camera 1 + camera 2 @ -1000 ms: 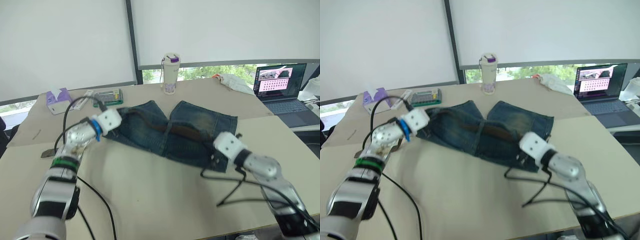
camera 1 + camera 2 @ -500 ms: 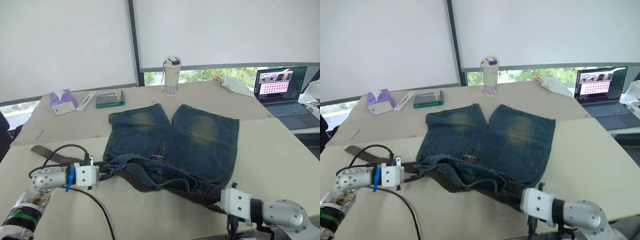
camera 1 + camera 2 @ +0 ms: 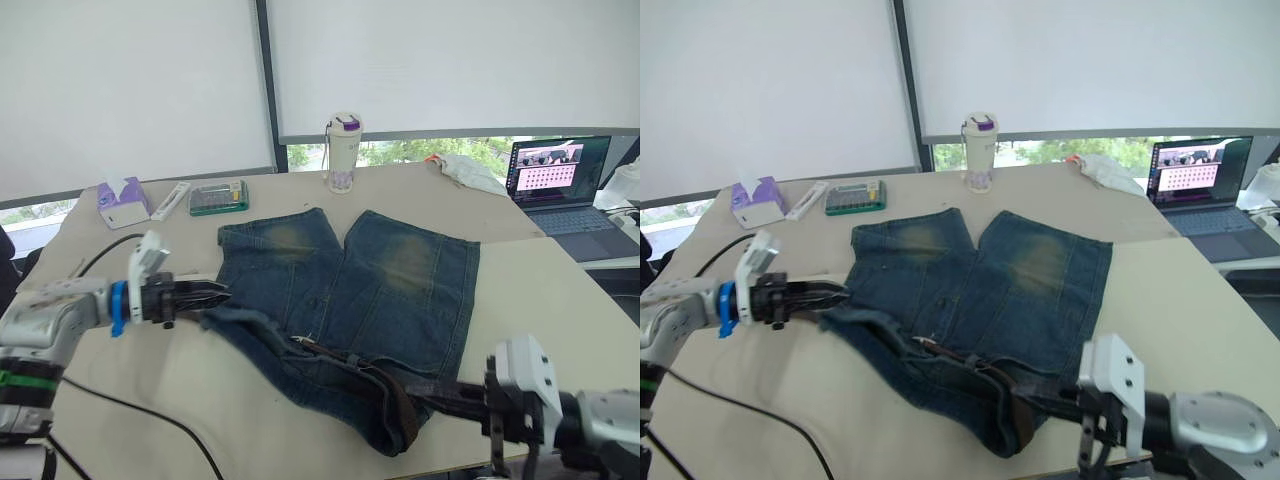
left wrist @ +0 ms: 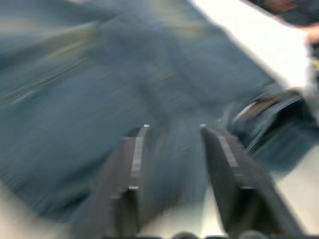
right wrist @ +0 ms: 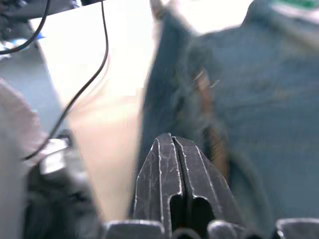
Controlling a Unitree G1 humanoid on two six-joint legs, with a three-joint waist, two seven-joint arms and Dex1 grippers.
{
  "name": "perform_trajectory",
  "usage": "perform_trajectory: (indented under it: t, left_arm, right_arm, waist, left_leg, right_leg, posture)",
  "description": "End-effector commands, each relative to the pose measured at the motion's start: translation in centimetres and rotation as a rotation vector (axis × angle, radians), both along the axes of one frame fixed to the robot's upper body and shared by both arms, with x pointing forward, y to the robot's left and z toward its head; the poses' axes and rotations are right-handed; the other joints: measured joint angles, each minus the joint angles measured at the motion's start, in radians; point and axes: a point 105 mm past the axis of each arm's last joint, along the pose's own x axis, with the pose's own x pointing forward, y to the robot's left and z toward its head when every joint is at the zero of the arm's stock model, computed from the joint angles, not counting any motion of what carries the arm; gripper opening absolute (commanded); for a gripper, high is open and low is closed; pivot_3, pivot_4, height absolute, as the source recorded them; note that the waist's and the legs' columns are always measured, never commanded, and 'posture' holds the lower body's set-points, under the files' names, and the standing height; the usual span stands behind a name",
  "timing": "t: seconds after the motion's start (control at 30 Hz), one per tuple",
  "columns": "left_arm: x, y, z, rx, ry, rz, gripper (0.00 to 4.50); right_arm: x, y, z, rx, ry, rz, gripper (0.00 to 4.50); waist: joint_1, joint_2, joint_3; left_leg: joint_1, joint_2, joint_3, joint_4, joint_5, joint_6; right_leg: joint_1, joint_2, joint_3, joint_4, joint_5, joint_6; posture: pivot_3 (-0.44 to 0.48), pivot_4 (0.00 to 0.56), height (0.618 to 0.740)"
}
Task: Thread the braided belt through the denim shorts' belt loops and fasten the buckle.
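The denim shorts (image 3: 390, 270) lie flat on the table with the legs toward the far side and the waistband toward me. The braided belt (image 3: 352, 360) runs brown along the waistband and curls at its right end (image 3: 405, 420). A small silvery glint, seemingly the buckle (image 3: 303, 343), sits near the waistband's middle. I cannot make out the belt loops. My left gripper (image 3: 218, 294) is at the waistband's left corner, fingers (image 4: 135, 154) apart, straddling the denim edge. My right gripper (image 3: 425, 386) is shut, its tip against the waistband's right end beside the belt (image 5: 214, 144).
At the back stand a tumbler (image 3: 342, 150), a green box (image 3: 218, 197), a white stick (image 3: 178, 198) and a tissue box (image 3: 122, 203). A laptop (image 3: 562, 180) and white cloth (image 3: 465, 168) sit at the far right. A black cable (image 3: 130, 410) trails across the front left.
The bunched waistband now lies flatter and skewed toward the front right. My left gripper has moved farther back to the shorts' left corner. The right arm has drawn back to the right.
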Motion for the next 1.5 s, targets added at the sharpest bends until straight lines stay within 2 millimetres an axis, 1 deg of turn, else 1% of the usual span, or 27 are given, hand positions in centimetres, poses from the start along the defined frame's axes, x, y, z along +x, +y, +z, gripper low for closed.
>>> perform_trajectory:
  t: [0.03, 0.07, 0.13, 0.2, 0.23, 0.27, 0.3, 0.37, 0.43, 0.47, 0.57, 0.63, 0.7, 0.8, 0.83, 0.93, 0.97, 1.07, 1.1, 1.17, 1.2, 1.23, 1.27, 1.3, 1.37, 1.43, 1.5]
  left_arm:
    - [-0.6, -0.9, 0.8, 0.01, 0.018, -0.083, 0.2]
    - [-1.2, -0.9, 0.9, 0.013, 0.042, -0.121, 0.08]
    - [-1.2, -0.4, 0.5, 0.051, 0.043, -0.128, 0.08]
    - [0.8, 0.1, 0.0, 0.104, -0.03, -0.034, 0.08]
    - [1.7, 0.3, -0.9, 0.183, -0.082, -0.005, 0.08]
    - [2.3, 0.4, -1.5, 0.24, -0.119, 0.007, 0.08]
    - [2.6, 0.7, -2.7, 0.328, -0.145, -0.001, 0.08]
    - [2.6, 1.4, -4.7, 0.451, -0.142, -0.027, 0.08]
    - [2.5, 2.2, -6.2, 0.535, -0.136, -0.043, 0.08]
    - [2.4, 2.5, -6.8, 0.569, -0.138, -0.051, 0.08]
    - [-0.1, 2.7, -10.4, 0.686, -0.039, -0.149, 0.08]
    - [-2.1, 1.3, -11.4, 0.657, 0.008, -0.232, 0.08]
    - [-3.7, -0.7, -11.7, 0.585, 0.046, -0.287, 0.08]
    - [-5.7, -3.7, -11.5, 0.475, 0.087, -0.357, 0.08]
    - [-6.1, -4.8, -11.4, 0.433, 0.095, -0.365, 0.08]
    - [-6.5, -7.2, -10.9, 0.352, 0.093, -0.367, 0.0]
    - [-6.5, -7.7, -10.8, 0.334, 0.086, -0.365, 0.0]
    - [-6.1, -8.7, -9.7, 0.251, 0.066, -0.321, 0.0]
    - [-5.3, -8.3, -8.5, 0.193, 0.061, -0.238, 0.25]
    - [-5.0, -6.3, -6.5, 0.136, 0.047, -0.109, 0.74]
    - [-4.9, -5.4, -6.0, 0.123, 0.043, -0.049, 1.13]
    - [-4.8, -3.8, -5.4, 0.112, 0.044, 0.056, 1.55]
    - [-4.7, -2.1, -5.0, 0.108, 0.045, 0.163, 1.84]
    - [-4.7, 0.0, -4.6, 0.101, 0.044, 0.299, 2.17]
    - [-5.2, 3.2, -4.1, 0.085, 0.051, 0.5, 2.87]
    - [-5.9, 6.4, -4.1, 0.075, 0.065, 0.712, 3.56]
    - [-6.9, 8.6, -4.4, 0.081, 0.077, 0.852, 4.26]
  right_arm:
    - [2.8, -0.5, -2.3, -0.164, -0.031, -0.124, 0.0]
    - [3.5, -0.8, -3.1, -0.215, -0.036, -0.147, 0.0]
    - [4.0, -1.4, -5.2, -0.349, -0.045, -0.151, 0.0]
    - [3.8, -1.5, -6.9, -0.432, -0.036, -0.111, 0.0]
    - [3.6, -1.2, -7.1, -0.431, -0.024, -0.089, 0.0]
    - [3.5, -1.0, -7.3, -0.428, -0.018, -0.074, 0.0]
    - [3.6, -0.7, -7.2, -0.438, -0.015, -0.061, 0.0]
    - [3.9, -0.5, -6.9, -0.448, -0.017, -0.055, 0.0]
    - [4.0, -0.6, -6.9, -0.471, -0.016, -0.045, 0.0]
    - [3.9, -0.7, -6.9, -0.487, -0.015, -0.036, 0.0]
    - [5.1, -2.4, -7.2, -0.608, -0.049, -0.087, 0.0]
    - [5.5, -3.3, -7.2, -0.66, -0.067, -0.117, 0.0]
    - [5.5, -3.6, -7.0, -0.659, -0.061, -0.128, 0.0]
    - [5.4, -3.7, -5.8, -0.593, -0.041, -0.142, 0.0]
    - [5.5, -3.7, -5.0, -0.554, -0.042, -0.147, 0.0]
    - [5.5, -3.4, -2.7, -0.441, -0.059, -0.14, 0.98]
    - [5.3, -3.1, -2.2, -0.407, -0.067, -0.127, 1.22]
    - [4.8, -1.6, -0.9, -0.258, -0.074, -0.084, 2.28]
    - [4.6, -0.5, -0.3, -0.193, -0.094, -0.052, 2.62]
    - [4.2, 1.5, 0.7, -0.075, -0.115, -0.001, 3.22]
    - [4.2, 2.0, 0.9, -0.045, -0.118, 0.005, 3.62]
    - [4.5, 2.6, 1.1, -0.013, -0.126, 0.0, 4.07]
    - [4.9, 3.1, 1.1, 0.002, -0.133, -0.007, 4.34]
    - [5.2, 3.7, 1.0, 0.015, -0.136, -0.001, 4.5]
    - [5.5, 4.7, 1.0, 0.035, -0.145, 0.015, 4.5]
    - [5.7, 5.6, 1.1, 0.058, -0.15, 0.047, 4.5]
    - [5.7, 6.5, 1.1, 0.048, -0.173, 0.097, 4.5]
  waist:
    - [-0.002, 0.0, 0.0]
    - [-0.009, 0.0, 0.0]
    - [-0.013, 0.001, 0.0]
    - [-0.01, 0.002, 0.0]
    - [-0.005, 0.002, 0.0]
    - [-0.001, 0.001, 0.0]
    - [0.0, 0.002, -0.001]
    - [0.002, 0.002, -0.001]
    - [0.001, 0.001, -0.001]
    - [0.001, 0.001, -0.001]
    - [0.001, 0.003, -0.002]
    - [0.002, 0.005, -0.005]
    - [0.003, 0.007, -0.006]
    - [0.004, 0.008, -0.007]
    - [0.004, 0.009, -0.007]
    - [0.008, 0.008, -0.005]
    - [0.008, 0.008, -0.005]
    - [0.009, 0.005, -0.003]
    - [0.008, 0.004, -0.003]
    - [0.002, 0.002, -0.001]
    - [-0.001, 0.002, -0.001]
    - [-0.006, 0.003, -0.002]
    - [-0.008, 0.003, -0.002]
    - [-0.016, 0.004, -0.002]
    - [-0.015, 0.005, -0.003]
    - [-0.012, 0.006, -0.003]
    - [-0.003, 0.005, -0.003]
  left_leg:
    - [-0.001, 0.0, -0.001, 0.0, 0.0, -0.001]
    - [-0.001, 0.0, -0.001, 0.0, 0.0, -0.001]
    - [-0.002, -0.001, 0.0, -0.001, 0.0, -0.002]
    - [-0.004, -0.005, 0.003, -0.001, 0.002, -0.005]
    - [-0.006, -0.006, 0.005, 0.0, 0.003, -0.008]
    - [-0.007, -0.006, 0.005, 0.0, 0.006, -0.012]
    - [-0.009, -0.005, 0.006, 0.0, 0.006, -0.013]
    - [-0.01, -0.001, 0.006, 0.0, 0.005, -0.012]
    - [-0.01, 0.0, 0.006, 0.0, 0.004, -0.009]
    - [-0.01, 0.0, 0.006, 0.0, 0.004, -0.009]
    - [-0.011, 0.0, 0.006, 0.0, 0.003, -0.008]
    - [-0.011, 0.001, 0.005, 0.0, 0.002, -0.006]
    - [-0.009, 0.0, 0.006, 0.0, 0.002, -0.005]
    - [-0.009, 0.0, 0.006, 0.0, 0.0, -0.002]
    - [-0.008, -0.001, 0.006, 0.0, 0.0, -0.002]
    - [-0.009, -0.001, 0.006, 0.001, 0.0, -0.001]
    - [-0.009, -0.001, 0.006, 0.001, 0.0, -0.001]
    - [-0.007, 0.001, 0.005, 0.0, -0.001, -0.001]
    - [-0.007, 0.002, 0.004, 0.0, -0.001, -0.001]
    - [-0.006, 0.002, 0.003, 0.0, -0.001, -0.001]
    - [-0.006, 0.003, 0.003, 0.0, -0.001, -0.001]
    - [-0.005, 0.004, 0.002, 0.0, -0.001, -0.002]
    - [-0.005, 0.004, 0.002, 0.0, 0.0, -0.003]
    - [-0.006, 0.004, 0.003, 0.0, 0.0, -0.003]
    - [-0.006, 0.005, 0.004, -0.002, 0.0, -0.007]
    - [-0.006, 0.004, 0.003, -0.002, 0.0, -0.008]
    - [-0.006, 0.003, 0.003, -0.002, 0.0, -0.008]
  right_leg:
    - [0.0, 0.0, 0.0, 0.0, 0.0, 0.0]
    - [-0.001, 0.0, 0.0, 0.0, 0.0, 0.0]
    - [-0.003, 0.001, 0.0, 0.0, -0.001, -0.001]
    - [-0.01, 0.0, 0.001, 0.002, -0.001, -0.001]
    - [-0.012, 0.0, 0.001, 0.003, -0.001, -0.001]
    - [-0.013, -0.001, 0.0, 0.003, 0.0, -0.002]
    - [-0.014, -0.001, 0.0, 0.003, 0.001, -0.004]
    - [-0.014, -0.001, 0.002, 0.003, 0.001, -0.004]
    - [-0.014, 0.0, 0.002, 0.003, 0.001, -0.004]
    - [-0.014, 0.0, 0.002, 0.003, 0.001, -0.004]
    - [-0.016, 0.0, 0.001, 0.002, 0.001, -0.004]
    - [-0.015, -0.001, 0.002, 0.002, 0.001, -0.004]
    - [-0.013, -0.001, 0.003, 0.002, 0.001, -0.003]
    - [-0.01, -0.001, 0.003, 0.002, -0.002, 0.001]
    - [-0.01, -0.002, 0.004, 0.002, -0.002, 0.001]
    - [-0.008, -0.002, 0.005, 0.003, -0.002, 0.001]
    - [-0.008, -0.002, 0.005, 0.002, -0.002, 0.001]
    - [-0.004, 0.0, 0.004, 0.002, -0.002, 0.001]
    - [-0.003, 0.0, 0.003, 0.001, -0.002, 0.001]
    - [-0.003, 0.0, 0.003, 0.001, -0.002, 0.001]
    - [-0.005, 0.001, 0.003, 0.001, -0.002, 0.001]
    - [-0.008, 0.001, 0.002, 0.002, -0.001, 0.0]
    - [-0.012, 0.001, 0.003, 0.003, -0.001, -0.001]
    - [-0.014, 0.001, 0.003, 0.004, 0.0, -0.002]
    - [-0.016, 0.001, 0.004, 0.004, 0.0, -0.002]
    - [-0.016, 0.001, 0.004, 0.003, 0.0, -0.003]
    - [-0.015, 0.0, 0.004, 0.003, 0.0, -0.003]
  posture:
    - [0.0, 0.15, 0.74]
    - [0.0, 0.15, 0.74]
    - [0.0, 0.15, 0.74]
    - [0.0, 0.15, 0.74]
    - [0.0, 0.15, 0.74]
    - [0.0, 0.15, 0.74]
    - [0.0, 0.15, 0.74]
    - [0.0, 0.15, 0.74]
    - [0.0, 0.15, 0.74]
    - [0.0, 0.15, 0.74]
    - [0.0, 0.15, 0.74]
    - [0.0, 0.15, 0.74]
    - [0.0, 0.15, 0.74]
    - [0.0, 0.15, 0.74]
    - [0.0, 0.15, 0.74]
    - [0.0, 0.15, 0.74]
    - [0.0, 0.15, 0.74]
    - [0.0, 0.15, 0.74]
    - [0.0, 0.15, 0.74]
    - [0.0, 0.15, 0.74]
    - [0.0, 0.15, 0.74]
    - [0.0, 0.15, 0.74]
    - [0.0, 0.15, 0.74]
    - [0.0, 0.15, 0.74]
    - [0.0, 0.15, 0.74]
    - [0.0, 0.15, 0.74]
    - [0.0, 0.15, 0.74]
